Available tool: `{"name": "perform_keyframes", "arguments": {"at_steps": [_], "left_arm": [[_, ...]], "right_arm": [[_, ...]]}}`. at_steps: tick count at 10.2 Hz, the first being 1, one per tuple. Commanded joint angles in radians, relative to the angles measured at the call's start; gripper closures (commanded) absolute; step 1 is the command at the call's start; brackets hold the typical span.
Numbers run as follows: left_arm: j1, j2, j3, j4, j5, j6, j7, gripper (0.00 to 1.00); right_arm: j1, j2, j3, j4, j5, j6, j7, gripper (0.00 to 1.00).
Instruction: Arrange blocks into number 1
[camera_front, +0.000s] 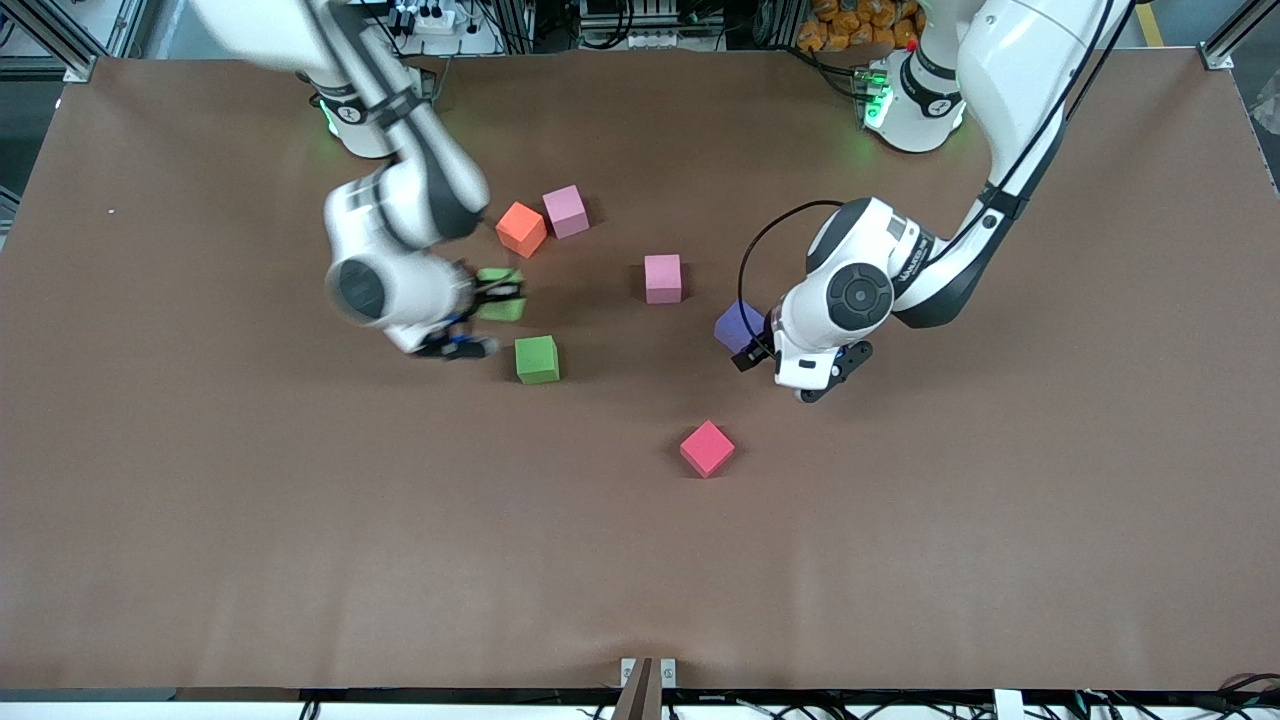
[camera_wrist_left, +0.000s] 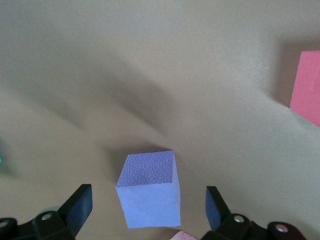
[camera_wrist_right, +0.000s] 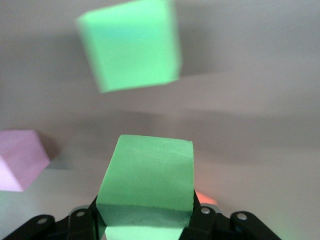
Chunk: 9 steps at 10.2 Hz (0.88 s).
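My right gripper (camera_front: 497, 297) (camera_wrist_right: 145, 210) is shut on a green block (camera_front: 500, 296) (camera_wrist_right: 147, 172) and holds it well above the table. The second green block (camera_front: 537, 359) (camera_wrist_right: 129, 50) lies on the table close by, nearer the front camera. My left gripper (camera_front: 752, 340) (camera_wrist_left: 149, 200) is open and raised, with a blue-purple block (camera_front: 738, 324) (camera_wrist_left: 150, 192) on the table below its fingers. A pale pink block (camera_front: 663, 278) lies mid-table. A red block (camera_front: 707, 448) lies nearest the front camera.
An orange cube (camera_front: 521, 229) and a mauve-pink cube (camera_front: 566, 211) sit side by side nearer the robots' bases. A pink cube's edge (camera_wrist_left: 307, 87) shows in the left wrist view, and another pink cube (camera_wrist_right: 20, 160) in the right wrist view. Brown table (camera_front: 300, 550) stretches wide toward the front camera.
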Motion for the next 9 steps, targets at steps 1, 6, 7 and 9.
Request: {"name": "perform_keyframes", "arguments": {"at_steps": [1, 6, 7, 9], "left_arm": [[-0.012, 0.031, 0.001, 0.001, -0.020, 0.034, -0.041, 0.00], [-0.026, 0.049, -0.002, -0.049, -0.020, 0.079, -0.051, 0.00], [-0.026, 0.048, -0.007, -0.066, -0.020, 0.079, -0.051, 0.00], [-0.026, 0.046, -0.014, -0.085, -0.020, 0.079, -0.051, 0.00]], "right_arm": [[0.197, 0.067, -0.011, 0.095, 0.000, 0.028, 0.192, 1.00], [0.351, 0.209, -0.009, 0.241, 0.009, 0.019, 0.331, 1.00], [0.360, 0.233, -0.008, 0.270, 0.013, 0.016, 0.343, 1.00], [0.395, 0.246, -0.008, 0.277, 0.034, 0.024, 0.354, 1.00]]}}
